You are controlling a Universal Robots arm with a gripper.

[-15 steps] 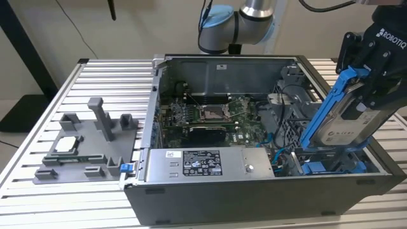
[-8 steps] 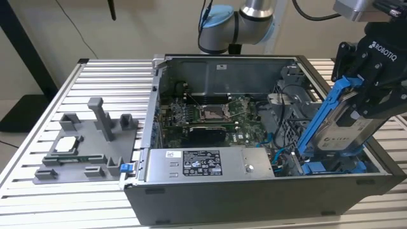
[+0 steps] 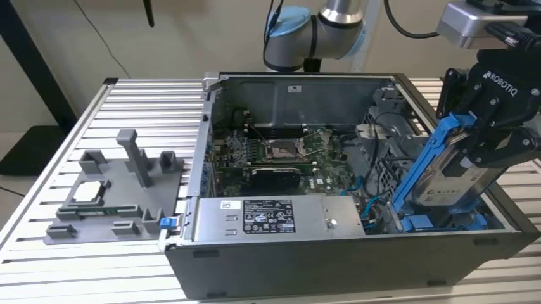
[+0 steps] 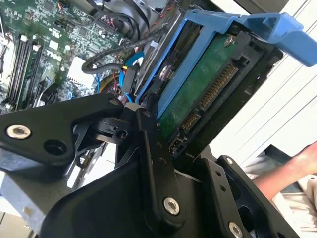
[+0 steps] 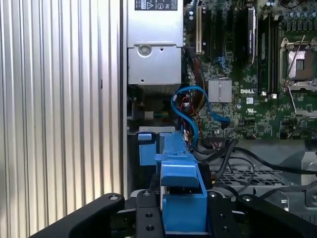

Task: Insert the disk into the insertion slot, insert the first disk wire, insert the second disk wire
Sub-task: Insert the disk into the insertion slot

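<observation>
The end effector point(image 3: 475, 159) is clamped on the disk point(image 3: 444, 185), its black fingers point(image 4: 148, 148) pressed against the two broad faces of the disk in its bright blue carrier. In the first wrist view the carrier's tab sits squarely between them. The disk is carried steeply tilted. Its long axis runs from a high end, leaning toward the exterior view's right edge of the tabletop point(image 3: 135, 107), down to a low end just inside the open computer case point(image 3: 355, 266). The case takes up the tabletop's half on the exterior view's right. The insertion slot point(image 3: 391, 183) lies below the end effector, off toward the exterior view's left, in the dark grey cage at the case's near corner. The disk's low end points into it. Whether that end has entered the bay cannot be told. In the second wrist view the disk's green circuit board point(image 4: 198, 94) and connector edge face the camera, with loose blue cables point(image 4: 130, 64) close beside them.
</observation>
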